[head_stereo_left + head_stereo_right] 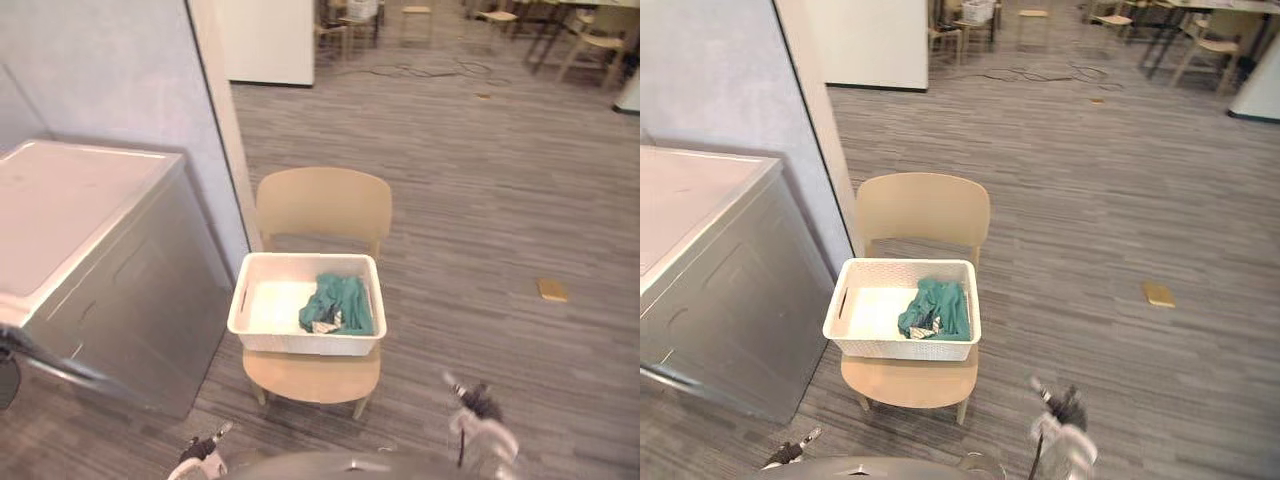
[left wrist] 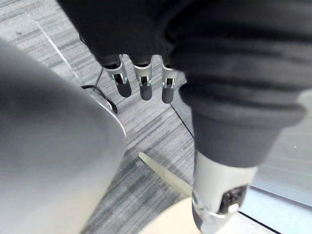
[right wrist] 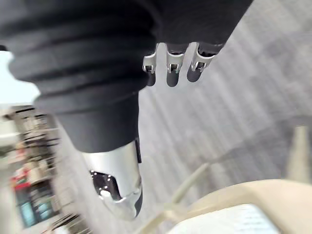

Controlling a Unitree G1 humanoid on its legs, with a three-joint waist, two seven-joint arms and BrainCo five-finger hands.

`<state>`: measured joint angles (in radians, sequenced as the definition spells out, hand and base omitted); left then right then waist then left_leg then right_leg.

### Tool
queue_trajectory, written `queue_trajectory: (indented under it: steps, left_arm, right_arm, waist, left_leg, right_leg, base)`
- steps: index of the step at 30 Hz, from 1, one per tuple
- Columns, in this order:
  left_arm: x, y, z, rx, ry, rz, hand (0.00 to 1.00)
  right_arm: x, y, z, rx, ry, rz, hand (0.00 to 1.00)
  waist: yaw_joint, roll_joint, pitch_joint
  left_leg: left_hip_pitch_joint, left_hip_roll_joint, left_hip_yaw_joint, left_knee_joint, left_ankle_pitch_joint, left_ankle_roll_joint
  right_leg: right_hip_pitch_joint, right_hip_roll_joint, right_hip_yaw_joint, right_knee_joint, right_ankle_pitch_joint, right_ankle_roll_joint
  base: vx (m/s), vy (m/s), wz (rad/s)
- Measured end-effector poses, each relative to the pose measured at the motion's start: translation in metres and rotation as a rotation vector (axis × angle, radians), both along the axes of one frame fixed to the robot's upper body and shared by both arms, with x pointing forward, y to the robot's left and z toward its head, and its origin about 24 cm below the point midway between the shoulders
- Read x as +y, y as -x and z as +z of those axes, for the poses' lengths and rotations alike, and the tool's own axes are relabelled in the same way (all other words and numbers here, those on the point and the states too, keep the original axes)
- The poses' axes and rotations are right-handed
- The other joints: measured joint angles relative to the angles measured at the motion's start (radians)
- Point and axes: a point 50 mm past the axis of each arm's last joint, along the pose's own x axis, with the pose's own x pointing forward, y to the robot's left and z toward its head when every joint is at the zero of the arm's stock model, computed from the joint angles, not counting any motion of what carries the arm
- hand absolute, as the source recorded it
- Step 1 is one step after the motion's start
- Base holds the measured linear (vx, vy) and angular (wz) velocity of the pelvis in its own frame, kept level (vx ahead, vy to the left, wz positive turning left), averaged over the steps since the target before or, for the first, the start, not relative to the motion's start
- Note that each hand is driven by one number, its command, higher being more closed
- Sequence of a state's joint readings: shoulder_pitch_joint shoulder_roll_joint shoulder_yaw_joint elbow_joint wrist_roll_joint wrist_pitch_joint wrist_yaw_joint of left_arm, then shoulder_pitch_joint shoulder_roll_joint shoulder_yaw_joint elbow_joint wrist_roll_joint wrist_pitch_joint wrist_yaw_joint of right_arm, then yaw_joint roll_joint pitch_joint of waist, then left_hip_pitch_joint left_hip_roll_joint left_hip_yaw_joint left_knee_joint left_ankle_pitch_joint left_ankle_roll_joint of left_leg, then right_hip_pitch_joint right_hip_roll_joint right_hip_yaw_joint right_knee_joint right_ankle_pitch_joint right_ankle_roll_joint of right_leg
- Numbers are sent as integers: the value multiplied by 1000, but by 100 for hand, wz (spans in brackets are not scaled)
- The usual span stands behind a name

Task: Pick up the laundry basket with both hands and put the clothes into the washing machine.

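A white laundry basket point(image 1: 262, 340) stands on the seat of a light wooden chair point(image 1: 322, 205) in front of me. Green clothes point(image 1: 340, 303) lie bunched in its right half. The silver-grey washing machine point(image 1: 110, 290) with a white top stands just left of the chair. My left hand point(image 1: 200, 455) hangs low at the bottom edge, well short of the basket. In the left wrist view its fingers point(image 2: 141, 83) are straight and hold nothing. My right hand point(image 1: 480, 412) is low at the bottom right, also apart from the basket, with its fingers point(image 3: 168, 68) straight and empty.
A pale wall point(image 1: 120, 80) with a cream edge post rises behind the machine and chair. A small tan object point(image 1: 552, 290) lies on the grey plank floor to the right. Chairs and tables point(image 1: 590, 40) stand far back.
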<state>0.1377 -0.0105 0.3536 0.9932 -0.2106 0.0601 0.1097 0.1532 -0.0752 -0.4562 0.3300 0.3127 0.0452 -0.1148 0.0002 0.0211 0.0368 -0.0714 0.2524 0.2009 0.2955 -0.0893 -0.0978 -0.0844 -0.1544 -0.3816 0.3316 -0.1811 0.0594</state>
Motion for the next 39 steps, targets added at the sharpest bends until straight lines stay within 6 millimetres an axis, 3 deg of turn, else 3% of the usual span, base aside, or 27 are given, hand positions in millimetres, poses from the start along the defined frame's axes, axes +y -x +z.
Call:
queue_trajectory:
  steps: [3, 5, 9, 10, 14, 16, 21, 24, 29, 34, 39]
  left_arm:
    - [3, -4, 1, 11, -41, -57, 0]
    - [3, -7, 2, 21, -72, -116, 0]
    - [8, -23, 6, 6, -134, -232, 0]
    - [12, -26, 7, 7, -165, -297, 0]
    - [17, -31, 10, 3, -200, -360, 0]
    - [21, -35, 11, 1, -217, -376, 0]
    - [29, -57, 19, -50, -253, -386, 0]
    - [31, -71, 26, -102, -282, -406, 0]
    - [35, -90, 35, -153, -323, -429, 0]
    - [40, -102, 42, -175, -360, -445, 0]
    - [40, -112, 47, -197, -393, -458, 0]
  right_arm:
    - [-8, -19, 41, -124, 186, 17, 0]
    - [-6, -29, 59, -180, 263, 25, 0]
    - [15, -54, 87, -272, 389, 103, 0]
    - [28, -64, 94, -296, 438, 170, 0]
    - [47, -89, 107, -319, 538, 366, 0]
    - [55, -113, 117, -311, 646, 518, 0]
    - [70, -172, 164, -317, 924, 799, 0]
    - [82, -193, 188, -291, 1102, 927, 0]
    - [93, -205, 205, -241, 1280, 1057, 0]
    - [75, -215, 214, -126, 1388, 1050, 0]
    - [59, -222, 228, -53, 1474, 990, 0]
  waist:
    - [0, -8, 11]
    - [-1, 0, 15]
    - [6, -1, 66]
    - [9, -3, 78]
    - [29, -12, 105]
    - [32, -23, 136]
    - [60, -54, 259]
    - [86, -64, 303]
    - [107, -82, 365]
    - [112, -99, 398]
    - [112, -98, 414]
  left_leg:
    - [20, -45, -15, -126, 50, -27]
    - [27, -74, -30, -180, 74, -20]
    - [17, -104, -25, -182, 74, -20]
    - [12, -112, -24, -184, 77, -16]
    - [1, -132, -10, -213, 94, 1]
    - [-20, -137, -8, -215, 104, 6]
    - [-87, -139, -28, -231, 152, 14]
    - [-127, -138, -50, -233, 166, 16]
    - [-165, -138, -97, -249, 189, 14]
    - [-207, -139, -121, -255, 204, 14]
    - [-237, -137, -121, -276, 217, 15]
  right_leg:
    - [15, -5, -14, -65, 49, 16]
    - [14, -8, -13, -108, 90, 28]
    - [14, -22, 3, -164, 151, 37]
    - [14, -25, 6, -186, 169, 40]
    - [-5, -34, 18, -217, 198, 44]
    - [-29, -37, 23, -218, 209, 43]
    - [-97, -38, 12, -208, 235, 28]
    - [-140, -37, 10, -192, 241, 21]
    - [-166, -36, -22, -181, 245, 15]
    - [-198, -37, -40, -181, 255, 6]
    - [-239, -33, -38, -186, 269, -1]
  base:
    - [-22, 56, 27]
    - [9, 105, 3]
    - [3, 124, -8]
    - [16, 68, -5]
    - [-9, 62, -7]
    - [-54, 30, -5]
    - [-116, 6, 9]
    - [-123, 2, 9]
    - [-84, -3, 18]
    - [-53, 2, 10]
    - [-41, -4, -2]
